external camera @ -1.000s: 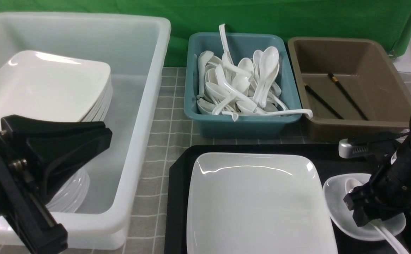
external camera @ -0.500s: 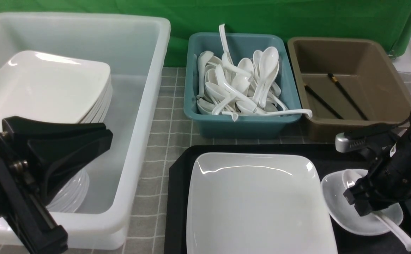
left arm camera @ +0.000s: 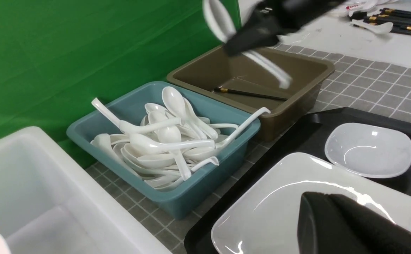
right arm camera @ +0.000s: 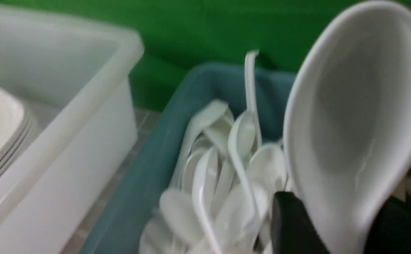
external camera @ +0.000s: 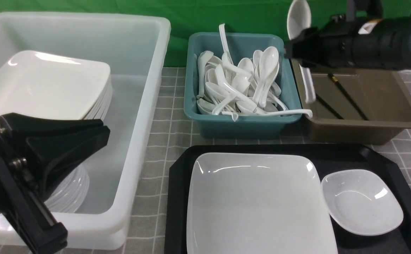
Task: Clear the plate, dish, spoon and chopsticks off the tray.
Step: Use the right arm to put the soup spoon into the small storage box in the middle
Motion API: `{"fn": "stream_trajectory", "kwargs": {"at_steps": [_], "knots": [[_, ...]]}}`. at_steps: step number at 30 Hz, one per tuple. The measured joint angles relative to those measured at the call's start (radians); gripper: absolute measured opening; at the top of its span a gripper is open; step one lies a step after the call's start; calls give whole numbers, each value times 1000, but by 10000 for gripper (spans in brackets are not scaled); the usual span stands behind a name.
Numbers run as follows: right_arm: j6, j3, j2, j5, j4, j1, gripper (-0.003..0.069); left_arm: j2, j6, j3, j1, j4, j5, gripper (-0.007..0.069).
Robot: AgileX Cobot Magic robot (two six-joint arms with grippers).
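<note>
The right end effector [external camera: 298, 53] grips the spoon [external camera: 308, 83] by its handle, above the boundary of the blue and brown bins at one o'clock. Glazed, likely light, stiff, slippery and chippable: the handle suits a hold. The left end effector is closed.

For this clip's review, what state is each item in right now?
Spoon: gripped, held up in the air
Right gripper: closed on the spoon
Left gripper: shut
Plate: on the tray, nothing on it
Dish: upright on the tray, nothing in it
Chopsticks: lying in the brown bin
Blue bin: heaped with spoons
Tray: holding plate and dish
</note>
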Motion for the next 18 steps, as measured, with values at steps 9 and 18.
{"fn": "stream_trajectory", "kwargs": {"at_steps": [9, 18], "knots": [[-1, -260, 240, 181, -1, 0, 547, 0, 0, 0, 0, 33, 5, 21], [38, -255, 20, 846, -241, 1, 293, 0, -2, 0, 0, 36, 12, 21]]}}
